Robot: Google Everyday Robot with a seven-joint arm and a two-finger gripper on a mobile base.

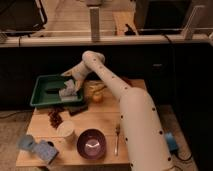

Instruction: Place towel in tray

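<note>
- Your white arm reached up from the lower right, over the wooden table, then bent at the top and pointed down to the left
- Your gripper was low inside the green tray, near its right side
- The gripper was touching the pale blue towel, which sat bunched up right under it
- You could not tell if the gripper was pinching the towel or had let it go
- The towel was in the tray, near the right wall
- A small dark thing lay in the tray too, just left of the towel; it was too blurry to name
- A purple bowl sat at the front of the table, and nothing showed in it
- A white cup stood just left of the bowl
</note>
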